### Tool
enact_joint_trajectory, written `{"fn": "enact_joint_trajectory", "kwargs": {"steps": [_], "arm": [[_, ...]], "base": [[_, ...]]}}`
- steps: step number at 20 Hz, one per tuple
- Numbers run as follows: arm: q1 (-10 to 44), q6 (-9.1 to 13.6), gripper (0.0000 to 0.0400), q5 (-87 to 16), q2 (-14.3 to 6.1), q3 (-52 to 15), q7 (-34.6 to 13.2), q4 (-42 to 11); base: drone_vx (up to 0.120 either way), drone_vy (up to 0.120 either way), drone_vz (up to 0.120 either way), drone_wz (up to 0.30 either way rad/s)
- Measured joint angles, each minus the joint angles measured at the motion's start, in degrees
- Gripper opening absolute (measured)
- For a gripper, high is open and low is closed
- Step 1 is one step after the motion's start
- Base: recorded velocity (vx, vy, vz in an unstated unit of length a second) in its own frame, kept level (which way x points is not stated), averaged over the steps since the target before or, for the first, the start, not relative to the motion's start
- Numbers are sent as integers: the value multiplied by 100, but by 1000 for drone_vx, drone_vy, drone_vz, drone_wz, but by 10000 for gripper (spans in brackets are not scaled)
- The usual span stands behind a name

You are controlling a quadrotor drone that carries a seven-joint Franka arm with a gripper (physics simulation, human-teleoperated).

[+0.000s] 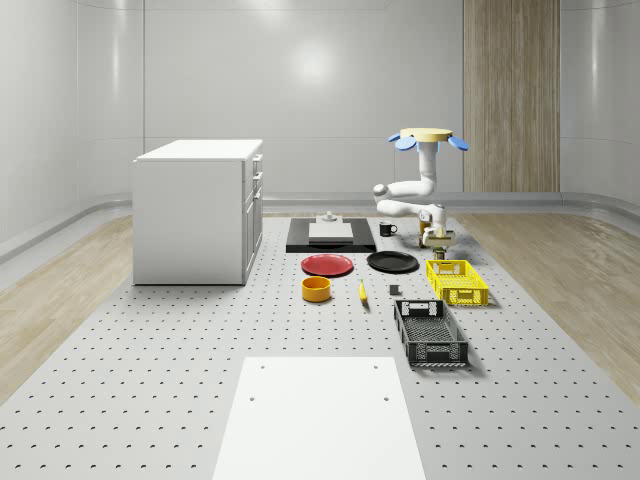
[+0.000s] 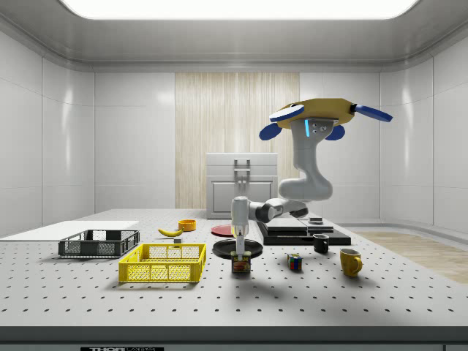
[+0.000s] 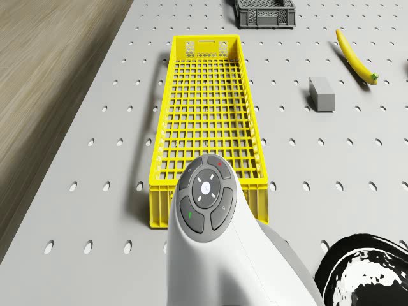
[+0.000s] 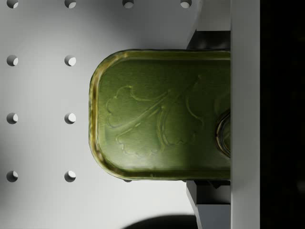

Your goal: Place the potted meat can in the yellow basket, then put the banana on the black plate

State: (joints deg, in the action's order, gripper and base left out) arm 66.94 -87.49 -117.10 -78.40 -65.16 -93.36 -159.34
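The drone [image 1: 433,140] hovers beyond the far end of the yellow basket [image 1: 457,282], with its arm bent down toward the table. My gripper [image 2: 240,254] points straight down and is shut on the potted meat can [image 2: 240,265], which sits low at the table between the black plate [image 2: 238,248] and the basket [image 2: 164,263]. In the wrist view the can's green embossed lid [image 4: 157,114] lies between the dark fingers [image 4: 208,40], which press on both of its long sides. The banana [image 1: 362,292] lies on the table between the orange bowl [image 1: 316,289] and the basket.
A black crate [image 1: 430,332] stands in front of the yellow basket. A small grey block [image 3: 321,94] lies near the banana [image 3: 356,57]. A red plate [image 1: 327,265], a black mug [image 1: 387,229], a dark tray [image 1: 330,233] and a white cabinet [image 1: 198,210] stand to the whole-scene view's left. A colour cube [image 2: 295,262] and a yellow mug [image 2: 350,261] sit nearby.
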Motion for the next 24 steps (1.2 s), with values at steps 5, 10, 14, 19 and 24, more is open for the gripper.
{"fn": "enact_joint_trajectory", "kwargs": {"steps": [5, 10, 14, 19, 24], "arm": [[4, 58, 291, 151, -21, -162, -17, -49], [6, 168, 291, 415, -40, -444, -54, -134], [18, 189, 291, 528, -67, -557, -75, -161], [35, 174, 291, 597, -108, -618, -94, -172], [52, 141, 291, 633, -151, -643, -110, -173]], "base": [[0, 0, 8, 0], [16, 0, 120, 0], [120, 0, 110, 0], [120, 0, 0, 0], [120, 0, 40, 0]]}}
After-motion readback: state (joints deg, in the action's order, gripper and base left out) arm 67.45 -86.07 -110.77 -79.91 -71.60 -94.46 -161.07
